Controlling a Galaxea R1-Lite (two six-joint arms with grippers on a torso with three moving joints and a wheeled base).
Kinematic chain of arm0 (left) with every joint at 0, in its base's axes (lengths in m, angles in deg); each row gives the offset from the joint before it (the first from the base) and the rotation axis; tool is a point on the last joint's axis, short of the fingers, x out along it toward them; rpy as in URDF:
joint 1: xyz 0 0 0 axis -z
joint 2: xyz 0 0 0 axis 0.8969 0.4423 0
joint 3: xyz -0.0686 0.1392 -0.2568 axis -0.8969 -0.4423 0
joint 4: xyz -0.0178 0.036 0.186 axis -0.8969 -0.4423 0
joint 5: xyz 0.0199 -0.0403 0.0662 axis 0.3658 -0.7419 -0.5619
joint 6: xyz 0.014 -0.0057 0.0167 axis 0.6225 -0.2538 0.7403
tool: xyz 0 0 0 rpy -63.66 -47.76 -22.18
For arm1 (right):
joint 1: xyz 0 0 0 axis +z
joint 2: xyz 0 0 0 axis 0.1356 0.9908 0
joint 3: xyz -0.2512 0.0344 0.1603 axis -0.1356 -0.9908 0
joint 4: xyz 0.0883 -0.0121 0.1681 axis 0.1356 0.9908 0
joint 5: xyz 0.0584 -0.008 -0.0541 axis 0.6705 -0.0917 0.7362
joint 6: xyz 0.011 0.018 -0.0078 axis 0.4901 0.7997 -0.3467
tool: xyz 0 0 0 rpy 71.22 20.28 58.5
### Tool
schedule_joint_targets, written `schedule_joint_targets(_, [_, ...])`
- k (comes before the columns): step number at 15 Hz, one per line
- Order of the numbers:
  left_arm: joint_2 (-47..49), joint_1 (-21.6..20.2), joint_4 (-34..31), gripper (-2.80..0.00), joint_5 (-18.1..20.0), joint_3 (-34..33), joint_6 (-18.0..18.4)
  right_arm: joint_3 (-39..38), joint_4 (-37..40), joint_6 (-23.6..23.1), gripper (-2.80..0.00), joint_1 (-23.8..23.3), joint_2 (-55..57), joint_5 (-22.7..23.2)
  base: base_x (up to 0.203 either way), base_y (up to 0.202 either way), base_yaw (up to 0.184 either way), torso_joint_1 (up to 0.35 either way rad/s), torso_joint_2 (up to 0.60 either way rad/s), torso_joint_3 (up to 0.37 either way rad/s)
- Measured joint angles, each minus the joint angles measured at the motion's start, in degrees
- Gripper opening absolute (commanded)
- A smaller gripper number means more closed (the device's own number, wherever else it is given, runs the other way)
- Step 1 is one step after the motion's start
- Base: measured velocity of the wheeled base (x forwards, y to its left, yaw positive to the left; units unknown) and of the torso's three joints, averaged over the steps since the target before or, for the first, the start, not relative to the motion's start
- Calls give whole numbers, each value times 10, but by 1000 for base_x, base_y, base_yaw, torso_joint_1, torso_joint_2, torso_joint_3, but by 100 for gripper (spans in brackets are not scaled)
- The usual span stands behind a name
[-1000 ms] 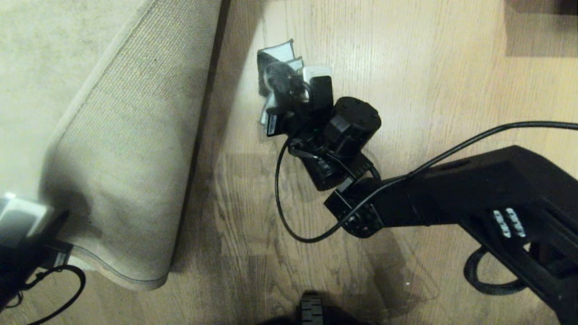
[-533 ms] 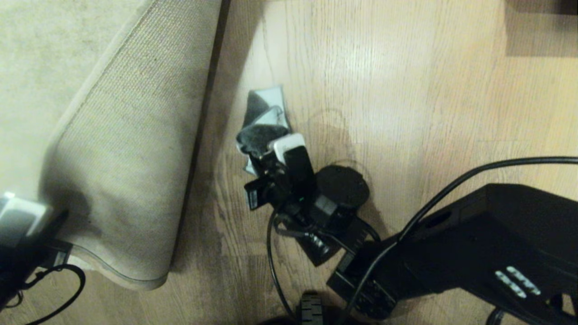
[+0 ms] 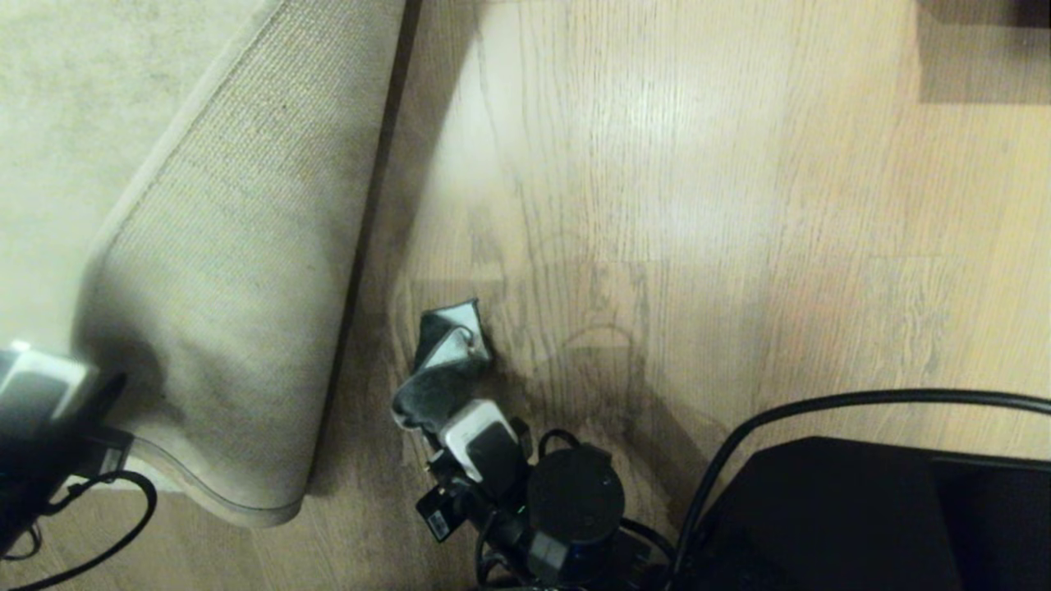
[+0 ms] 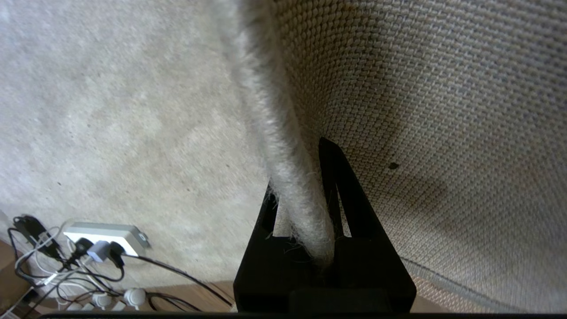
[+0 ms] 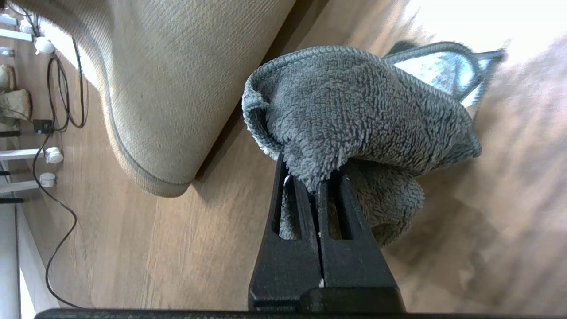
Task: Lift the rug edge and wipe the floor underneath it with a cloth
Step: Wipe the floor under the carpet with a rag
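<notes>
The rug edge (image 3: 238,271) stands folded back, tan woven backing up, pale pile (image 3: 66,98) beyond it from nine to eleven o'clock. The left gripper (image 4: 316,208), low at eight o'clock, is pinched tight on the fuzzy border, which looks meant to keep the flap up so the boards under it can be reached. The floor (image 3: 657,205) thus bared is light wood with dark grain and a soft sheen, filling the middle and right. At six o'clock, just off the flap's corner, the cloth (image 3: 443,369), a dark grey fluffy rag with paler trim, hangs bunched above the planks, clamped by the right gripper (image 5: 316,186), its jaws closed, apparently for wiping. A cable (image 3: 821,406) arcs at four o'clock.
</notes>
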Motion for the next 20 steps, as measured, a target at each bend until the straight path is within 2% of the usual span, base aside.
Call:
schedule_joint_targets(8, [23,14,-1,-280,-4,65,-9,107,1,4,-280,-17,83,2,0,0,0,0,0,0])
schedule_joint_targets(15, [27,42,-1,-280,-25,98,-24,249,3,4,-280,-78,143,1,0,0,0,0,0,0])
schedule_joint_targets(20, [27,50,0,-280,-26,103,-24,394,51,-13,-280,-132,163,0,0,0,0,0,0,0])
